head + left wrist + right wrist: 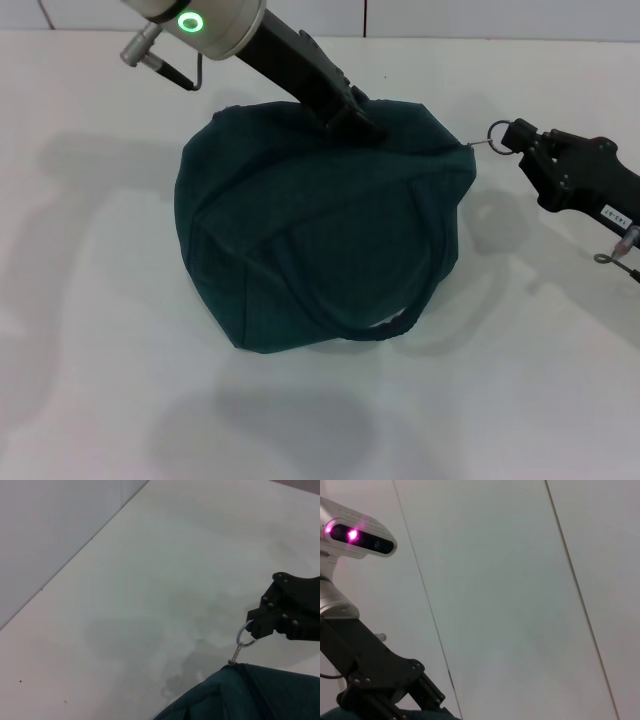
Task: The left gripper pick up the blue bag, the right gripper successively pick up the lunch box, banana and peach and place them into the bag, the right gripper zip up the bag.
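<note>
The blue bag (320, 240) sits bulging on the white table, its top drawn together and its rope handles lying across the front. My left gripper (355, 118) reaches down from the far side and is part open on the fabric at the bag's top edge. At the bag's right end, my right gripper (515, 138) is shut on the metal zipper ring (497, 140), with the pull stretched taut. The left wrist view shows that right gripper (257, 627) holding the ring (243, 639) above the bag's corner (250, 695). The lunch box, banana and peach are out of view.
Bare white table (120, 380) surrounds the bag on all sides. A wall runs along the table's far edge (450, 20). A thin cable with a small loop (605, 258) hangs off the right arm near the table's right side.
</note>
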`<state>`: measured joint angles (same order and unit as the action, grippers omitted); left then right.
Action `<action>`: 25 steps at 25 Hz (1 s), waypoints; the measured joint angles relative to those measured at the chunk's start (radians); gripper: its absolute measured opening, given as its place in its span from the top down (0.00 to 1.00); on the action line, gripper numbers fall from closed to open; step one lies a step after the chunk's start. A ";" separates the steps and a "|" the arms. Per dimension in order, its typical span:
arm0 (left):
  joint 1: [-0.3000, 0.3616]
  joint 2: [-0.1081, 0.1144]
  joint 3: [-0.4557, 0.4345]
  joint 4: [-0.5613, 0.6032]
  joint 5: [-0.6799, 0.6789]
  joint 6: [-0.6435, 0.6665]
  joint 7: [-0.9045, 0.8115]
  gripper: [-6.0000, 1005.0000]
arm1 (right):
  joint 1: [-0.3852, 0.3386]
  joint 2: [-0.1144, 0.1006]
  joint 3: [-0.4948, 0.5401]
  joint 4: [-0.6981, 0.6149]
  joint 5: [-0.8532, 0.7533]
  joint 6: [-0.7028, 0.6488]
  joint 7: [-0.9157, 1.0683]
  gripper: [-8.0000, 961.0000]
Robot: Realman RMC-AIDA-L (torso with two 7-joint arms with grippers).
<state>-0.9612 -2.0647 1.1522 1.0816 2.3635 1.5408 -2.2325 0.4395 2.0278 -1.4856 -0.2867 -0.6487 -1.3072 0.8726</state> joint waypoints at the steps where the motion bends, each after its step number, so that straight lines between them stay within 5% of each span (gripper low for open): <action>1: -0.004 -0.002 0.000 0.000 0.008 0.001 -0.006 0.53 | -0.002 0.000 -0.001 0.000 0.003 -0.001 0.000 0.98; 5: -0.008 -0.011 0.000 0.007 0.034 -0.002 -0.014 0.53 | -0.007 0.000 0.000 0.001 0.005 -0.001 -0.001 0.98; 16: -0.007 -0.020 0.016 0.026 0.023 -0.004 -0.022 0.82 | -0.010 0.000 0.002 0.015 0.005 0.008 -0.001 0.98; 25: 0.001 -0.013 0.008 0.072 -0.059 0.047 -0.040 0.87 | -0.005 0.000 -0.003 0.027 0.010 0.058 -0.001 0.98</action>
<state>-0.9600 -2.0782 1.1599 1.1535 2.3044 1.5878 -2.2726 0.4342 2.0279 -1.4888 -0.2594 -0.6384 -1.2490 0.8712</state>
